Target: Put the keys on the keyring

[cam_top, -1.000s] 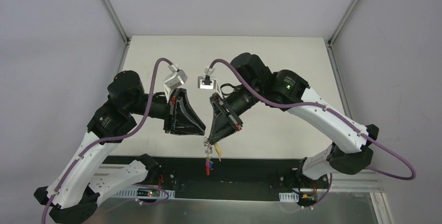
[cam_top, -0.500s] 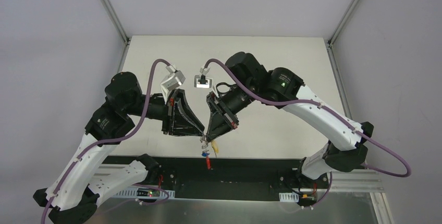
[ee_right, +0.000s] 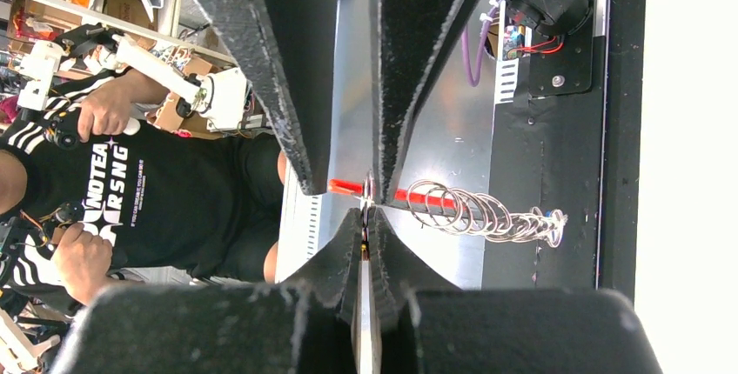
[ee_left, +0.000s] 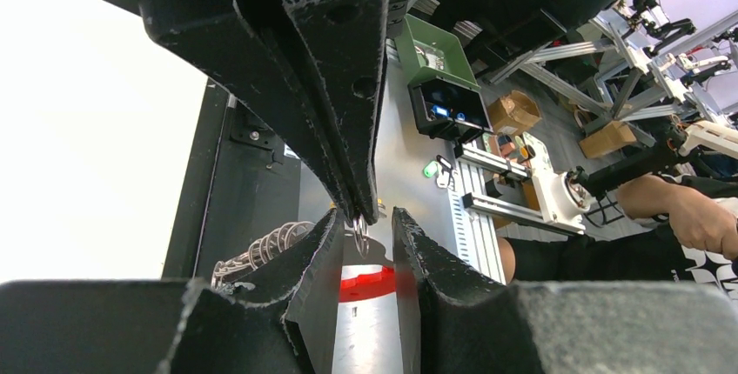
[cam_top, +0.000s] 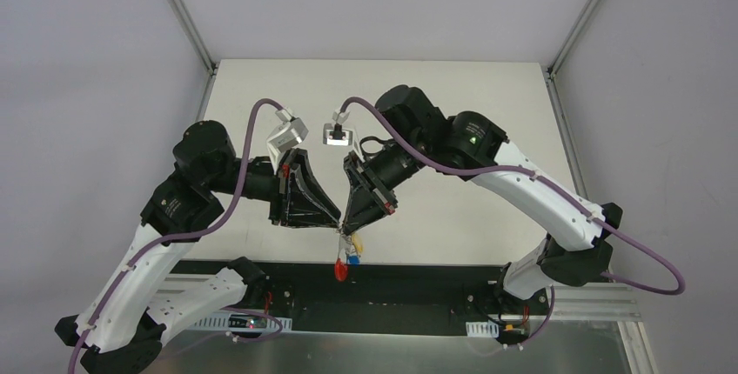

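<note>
In the top view my left gripper [cam_top: 338,226] and right gripper [cam_top: 348,230] meet tip to tip above the table's near edge. The right gripper [ee_right: 364,214] is shut on the keyring's thin silver ring [ee_left: 360,233]. The left gripper [ee_left: 365,214] is open, with its jaws on either side of that ring and not pinching it. The chain [ee_right: 479,213], red strap [cam_top: 340,270] and blue tag [cam_top: 352,259] hang below. The key's yellow head [cam_top: 356,247] dangles just under the right tips. I cannot tell whether it is threaded on the ring.
The white table [cam_top: 452,96] stretches behind the arms. A black strip [cam_top: 418,283] runs along its near edge under the hanging keyring. A person in a black shirt [ee_right: 113,200] and lab equipment show beyond the edge in the wrist views.
My left gripper has barely moved and my right gripper only slightly, and their tips are still close together. The hanging strap, tag and key have swung and bunched up closer under the tips.
</note>
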`<action>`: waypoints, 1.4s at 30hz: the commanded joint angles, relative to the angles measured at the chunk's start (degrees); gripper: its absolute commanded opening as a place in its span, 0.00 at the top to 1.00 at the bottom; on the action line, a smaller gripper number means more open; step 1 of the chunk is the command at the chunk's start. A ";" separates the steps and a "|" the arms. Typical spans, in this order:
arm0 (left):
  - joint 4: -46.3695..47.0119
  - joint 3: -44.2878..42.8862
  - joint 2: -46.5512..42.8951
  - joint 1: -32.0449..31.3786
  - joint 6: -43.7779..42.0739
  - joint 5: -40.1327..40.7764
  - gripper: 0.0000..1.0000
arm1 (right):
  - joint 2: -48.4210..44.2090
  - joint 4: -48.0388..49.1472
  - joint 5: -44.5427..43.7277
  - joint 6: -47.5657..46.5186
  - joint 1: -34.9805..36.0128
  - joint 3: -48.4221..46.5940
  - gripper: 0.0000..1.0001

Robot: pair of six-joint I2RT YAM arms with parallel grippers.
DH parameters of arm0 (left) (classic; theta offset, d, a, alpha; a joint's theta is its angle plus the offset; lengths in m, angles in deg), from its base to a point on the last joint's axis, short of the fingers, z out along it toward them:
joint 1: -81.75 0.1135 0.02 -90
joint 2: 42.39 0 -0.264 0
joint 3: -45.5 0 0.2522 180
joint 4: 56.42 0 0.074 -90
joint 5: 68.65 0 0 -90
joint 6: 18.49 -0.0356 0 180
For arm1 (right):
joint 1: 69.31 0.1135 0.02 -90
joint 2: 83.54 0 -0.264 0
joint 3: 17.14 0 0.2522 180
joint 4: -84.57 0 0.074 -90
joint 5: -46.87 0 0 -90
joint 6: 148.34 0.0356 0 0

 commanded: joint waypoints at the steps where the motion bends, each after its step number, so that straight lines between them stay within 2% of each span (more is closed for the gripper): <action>1: 0.62 -1.61 -0.73 -0.25 -1.02 -0.67 0.74 | -0.49 -0.08 1.45 -0.56 0.45 -3.32 1.00; 25: 0.31 -1.61 0.51 -0.25 -0.78 -2.94 0.80 | -0.41 1.90 -2.14 1.14 0.45 -4.22 1.00; 31: 0.23 -1.70 1.03 -0.25 -0.62 -3.28 0.87 | -0.54 2.05 -2.48 1.03 0.43 -4.23 1.00; 35: 0.17 -1.69 1.41 -0.25 -0.65 -3.58 1.00 | -0.66 2.06 -2.75 0.87 0.41 -4.11 1.00; 42: -0.59 -2.22 1.40 -0.25 -3.52 -1.41 1.00 | -1.68 2.93 -4.84 1.45 0.47 -3.22 1.00</action>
